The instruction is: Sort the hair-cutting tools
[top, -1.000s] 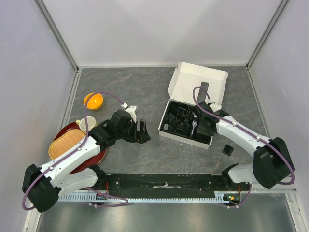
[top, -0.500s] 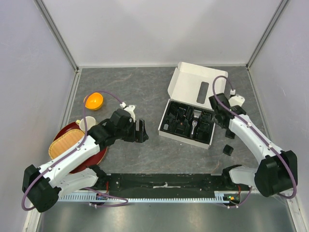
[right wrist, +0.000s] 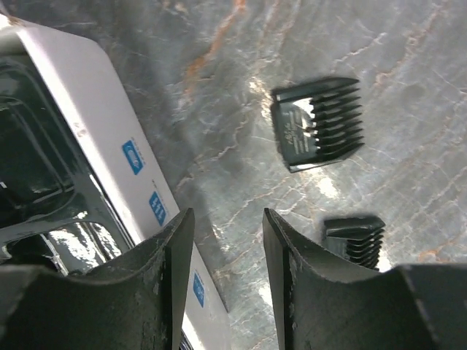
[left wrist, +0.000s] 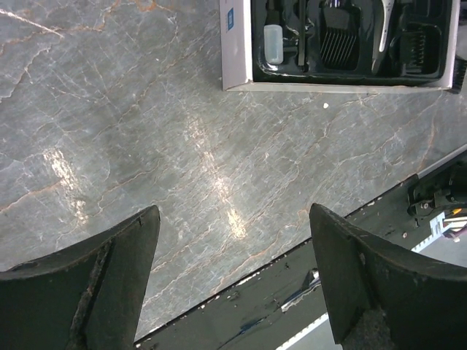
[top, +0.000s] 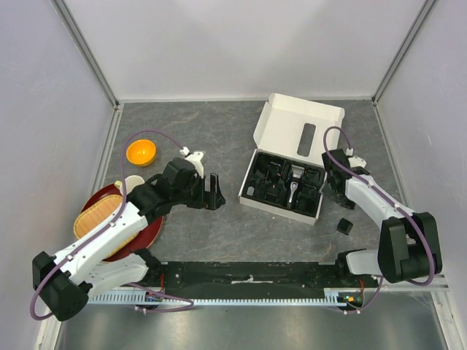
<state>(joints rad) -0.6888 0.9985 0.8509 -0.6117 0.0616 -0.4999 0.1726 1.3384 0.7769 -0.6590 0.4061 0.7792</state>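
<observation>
Seen from above, a grey stone-patterned table holds a white cardboard box (top: pixel 295 130) right of centre, with its lid folded open toward the far side and a black tray inside. The tray holds a black-and-silver hair clipper (top: pixel 293 179), and the left wrist view also shows a tiny clear bottle (left wrist: pixel 272 42) and a toothed black guard comb (left wrist: pixel 337 44) lying in compartments. The left claw (left wrist: pixel 233 213) hovers over bare table just left of the box, its fingers spread wide and empty. The right claw (right wrist: pixel 228 219) hangs just off the box's right side, its fingers partly spread with only tabletop between them, pinching nothing. Two more black guard combs lie loose on the table right of the box: one (right wrist: pixel 317 124) apart from the right claw, the other (right wrist: pixel 355 239) close beside its finger. An orange bowl (top: pixel 141 152) sits at the far left, and nearer is a red plate (top: pixel 149 235) carrying a woven basket (top: pixel 102 217).
</observation>
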